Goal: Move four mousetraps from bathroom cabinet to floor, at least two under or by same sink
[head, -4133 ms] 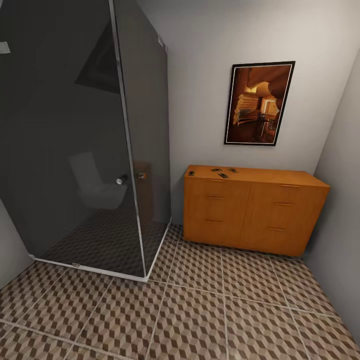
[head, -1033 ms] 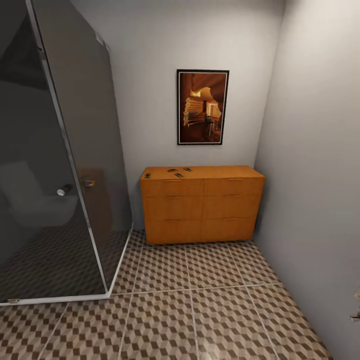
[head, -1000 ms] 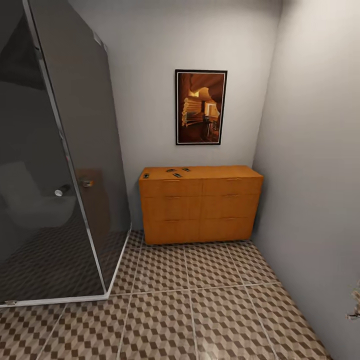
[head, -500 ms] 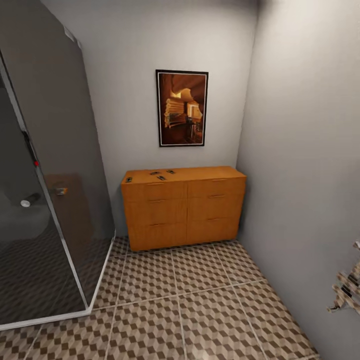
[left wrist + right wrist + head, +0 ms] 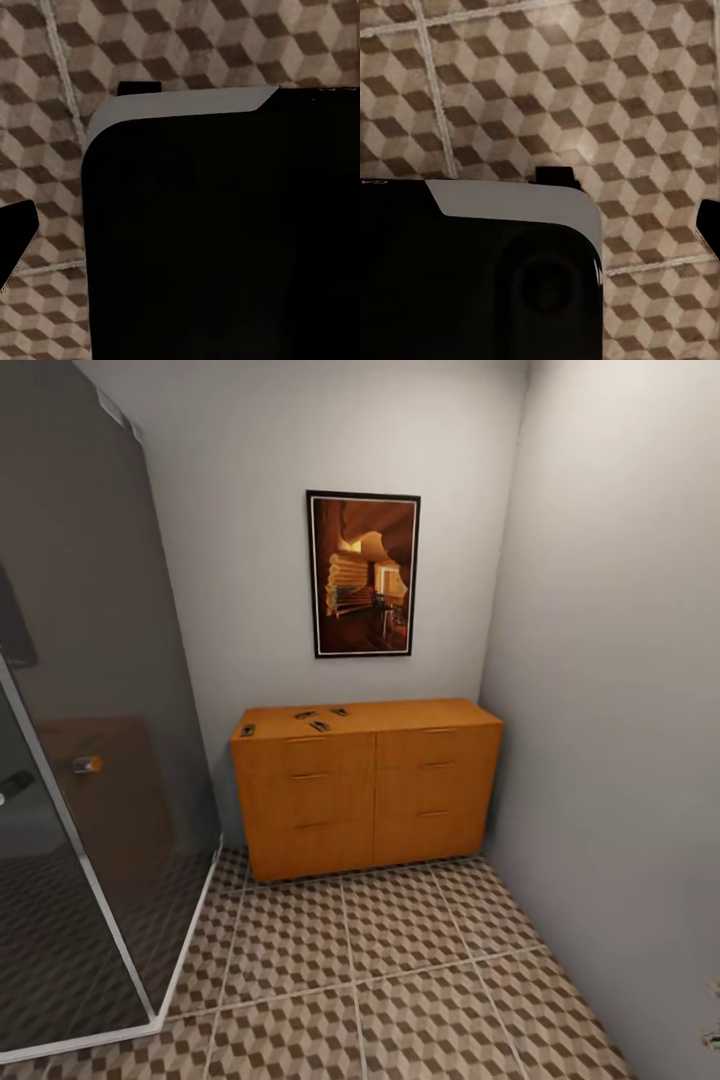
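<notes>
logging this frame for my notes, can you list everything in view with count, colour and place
mousetraps: four, dark, on the cabinet top, toward its left end
cabinet: one, orange-brown, against the back wall in the corner
picture: one, black frame, brown-orange scene, on the back wall above the cabinet
shower screen: one, dark tinted glass with a pale base rail, left of the cabinet
floor: brown, beige and white cube-pattern tiles, in front of the cabinet
walls: grey, behind and to the right of the cabinet
robot body: dark with a pale grey edge, above the floor tiles in both wrist views; hand state cannot be told
</notes>
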{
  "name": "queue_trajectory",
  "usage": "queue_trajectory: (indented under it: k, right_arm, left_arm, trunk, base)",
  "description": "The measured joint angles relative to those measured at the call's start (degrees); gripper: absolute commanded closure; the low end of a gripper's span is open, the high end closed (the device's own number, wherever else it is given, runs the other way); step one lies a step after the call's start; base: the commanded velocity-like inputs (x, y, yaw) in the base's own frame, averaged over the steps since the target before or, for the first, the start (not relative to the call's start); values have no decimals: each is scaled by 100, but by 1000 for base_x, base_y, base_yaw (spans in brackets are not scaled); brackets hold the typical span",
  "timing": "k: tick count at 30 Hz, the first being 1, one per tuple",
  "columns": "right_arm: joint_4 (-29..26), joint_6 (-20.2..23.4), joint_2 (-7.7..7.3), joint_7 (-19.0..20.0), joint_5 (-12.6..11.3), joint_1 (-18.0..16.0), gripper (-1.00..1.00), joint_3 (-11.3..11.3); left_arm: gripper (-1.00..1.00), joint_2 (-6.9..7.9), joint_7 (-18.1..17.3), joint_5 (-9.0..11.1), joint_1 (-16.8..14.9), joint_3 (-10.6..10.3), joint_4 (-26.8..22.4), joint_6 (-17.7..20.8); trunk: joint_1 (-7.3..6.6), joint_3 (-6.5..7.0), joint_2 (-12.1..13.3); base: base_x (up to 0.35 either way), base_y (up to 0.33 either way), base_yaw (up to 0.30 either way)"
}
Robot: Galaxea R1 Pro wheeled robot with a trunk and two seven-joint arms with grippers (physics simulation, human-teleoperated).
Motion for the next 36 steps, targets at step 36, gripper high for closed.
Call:
queue_trajectory:
  k: [36]
  right_arm:
    - [-4, 0, 0, 0, 4, 0, -100, 0]
  left_arm:
    - [-100, 15, 0, 0, 0, 0, 0, 0]
  trunk:
    - [0, 0, 0]
  base:
    - [318, -139, 0]
